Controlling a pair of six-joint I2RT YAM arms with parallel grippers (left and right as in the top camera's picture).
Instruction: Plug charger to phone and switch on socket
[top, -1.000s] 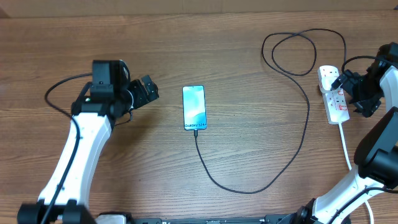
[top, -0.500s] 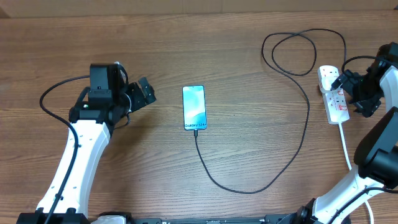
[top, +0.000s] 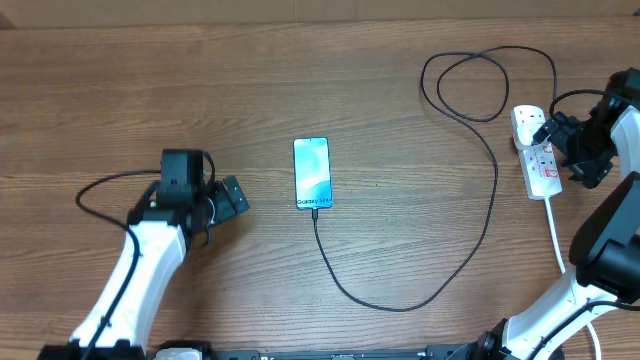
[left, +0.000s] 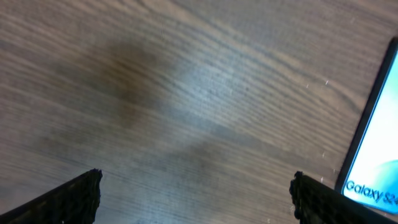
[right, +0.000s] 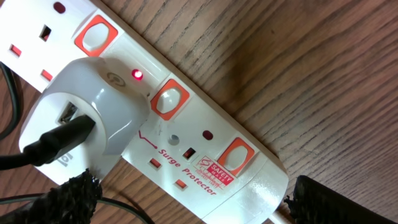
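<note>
Hovering spread wide and empty, the right gripper (right: 208, 198) hangs over the white elongated power strip (right: 186, 118), its red lamp (right: 137, 75) glowing beside the white adapter (right: 81, 124), so power is likely on. The long thin black charger cable (top: 490, 190) reaches the slim lit smartphone (top: 311, 173) on the brown wooden table (top: 400, 60). Near the phone the left gripper (top: 232, 195) moves, likewise parted and holding nothing.
</note>
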